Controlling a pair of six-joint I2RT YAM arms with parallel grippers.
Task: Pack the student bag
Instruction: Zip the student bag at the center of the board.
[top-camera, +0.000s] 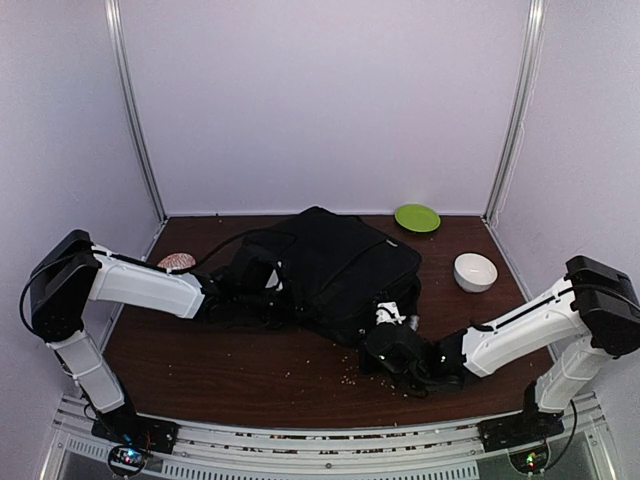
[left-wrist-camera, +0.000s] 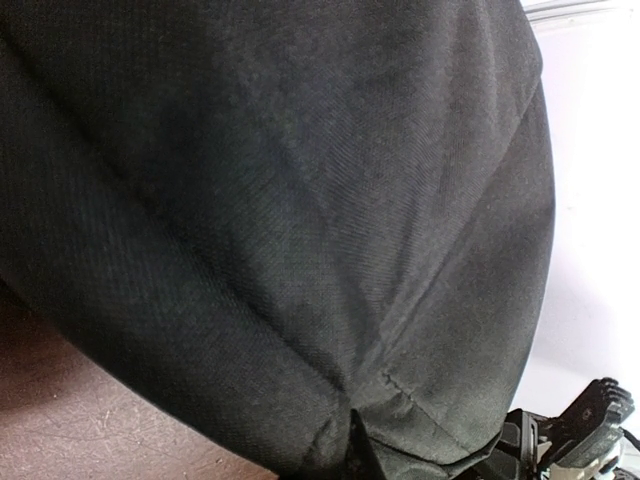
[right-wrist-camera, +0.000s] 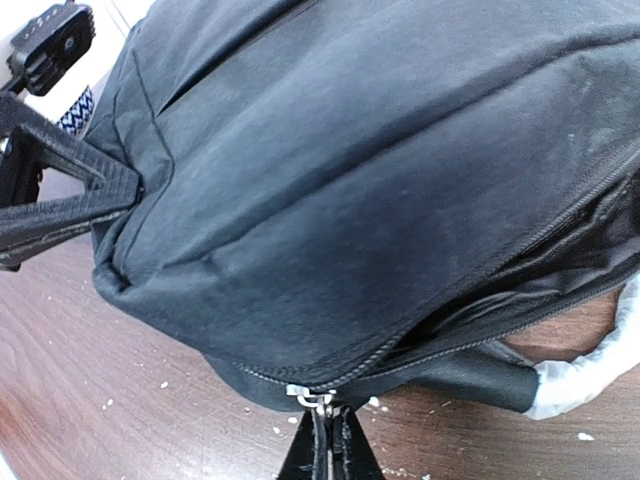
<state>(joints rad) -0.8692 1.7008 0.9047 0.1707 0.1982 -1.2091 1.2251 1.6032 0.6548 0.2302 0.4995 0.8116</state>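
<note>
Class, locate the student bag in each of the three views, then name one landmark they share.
Top external: student bag at the centre of the table.
Left wrist: fills nearly the whole picture.
Right wrist: fills the upper picture, zip along its lower edge.
Shared landmark: the brown table.

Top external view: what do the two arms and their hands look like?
The left arm and right arm have white shells, black joints and shoulders, and thin black cables. The left hand and right hand are black.
</note>
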